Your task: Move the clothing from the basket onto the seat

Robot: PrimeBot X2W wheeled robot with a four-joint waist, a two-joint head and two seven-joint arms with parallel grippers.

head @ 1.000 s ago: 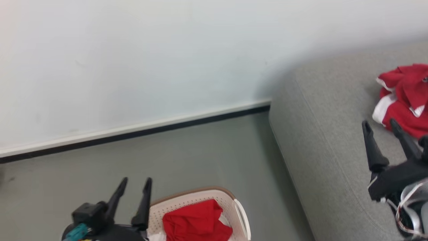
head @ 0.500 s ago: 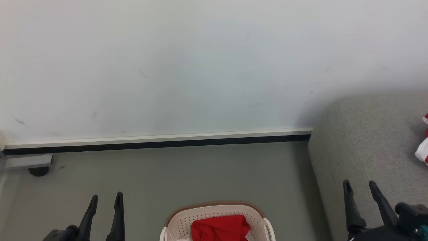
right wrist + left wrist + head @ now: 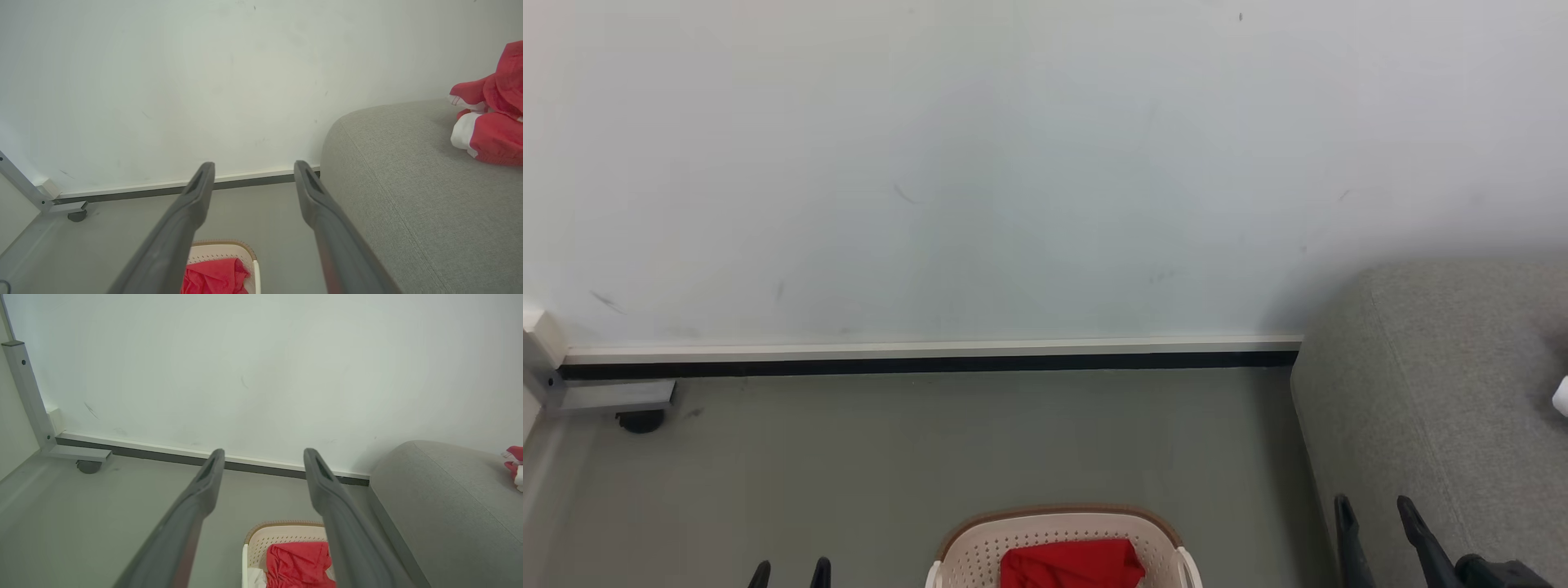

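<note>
Reaching down well means sinking my empty, spread left claw point(image 3: 791, 573) and right claw point(image 3: 1376, 508) deep into the crumpled red fabric garment point(image 3: 1070, 565) inside the oval cream perforated basket point(image 3: 1054, 516), beside the grey woven sofa point(image 3: 1437, 392).

Grey floor point(image 3: 890, 457): basket point(image 3: 980, 554), seat point(image 3: 1437, 384) nr, apart.

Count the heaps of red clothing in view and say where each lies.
2. One red heap lies in the basket; one red-and-white heap lies on the grey sofa. More may hide beneath.
</note>
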